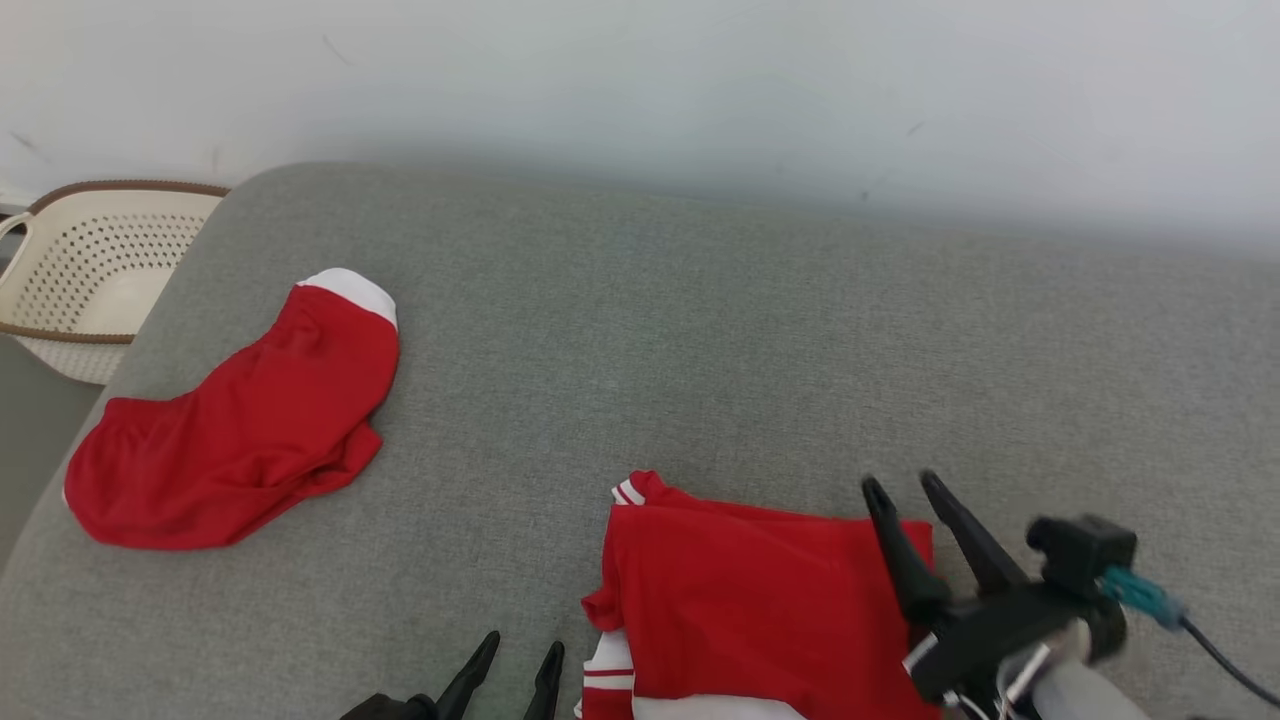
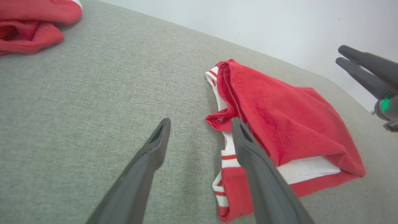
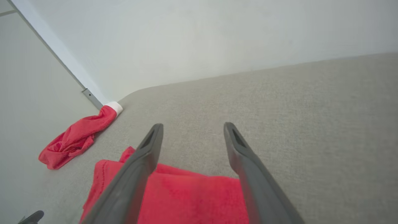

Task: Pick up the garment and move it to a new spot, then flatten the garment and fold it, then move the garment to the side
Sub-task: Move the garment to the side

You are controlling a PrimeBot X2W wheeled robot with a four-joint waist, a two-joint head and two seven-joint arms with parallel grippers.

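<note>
A folded red garment with white striped trim lies at the near edge of the grey cushion. My right gripper hovers over the garment's right edge, open, with nothing between its fingers. In the right wrist view the gripper stands open above the red cloth. My left gripper is open just left of the garment. In the left wrist view, the right finger of that gripper overlaps the garment's striped edge. The right gripper also shows at that view's upper right.
A second red garment with a white band lies crumpled at the cushion's left end, also seen as a red heap in the right wrist view. A cream perforated basket stands off the cushion's far left corner. A pale wall runs behind.
</note>
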